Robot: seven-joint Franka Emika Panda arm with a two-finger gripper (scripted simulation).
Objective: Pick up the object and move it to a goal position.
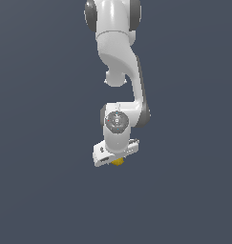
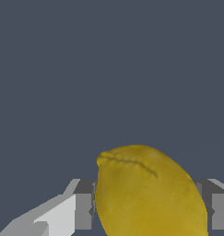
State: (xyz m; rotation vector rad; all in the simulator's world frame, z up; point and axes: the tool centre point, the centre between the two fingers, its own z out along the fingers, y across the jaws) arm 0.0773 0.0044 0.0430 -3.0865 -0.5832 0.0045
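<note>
A: Two fingers (image 2: 83,211) of the gripper (image 1: 116,161) sit tight vs the yellow object (image 2: 148,193), clamped between them.

B: Any writing?

A: None legible. Arm (image 1: 120,57) hangs from the far top, wrist bent, hand pointing down w/ the object under it, mid-scene.

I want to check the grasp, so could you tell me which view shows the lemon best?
The wrist view: the lemon takes up its lower middle, between both fingers. The exterior view shows only a yellow sliver under the pincer.

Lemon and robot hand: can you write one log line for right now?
arm: over floor | gripper: shut on lemon | fingers: either side of lemon | goal: not visible
</note>
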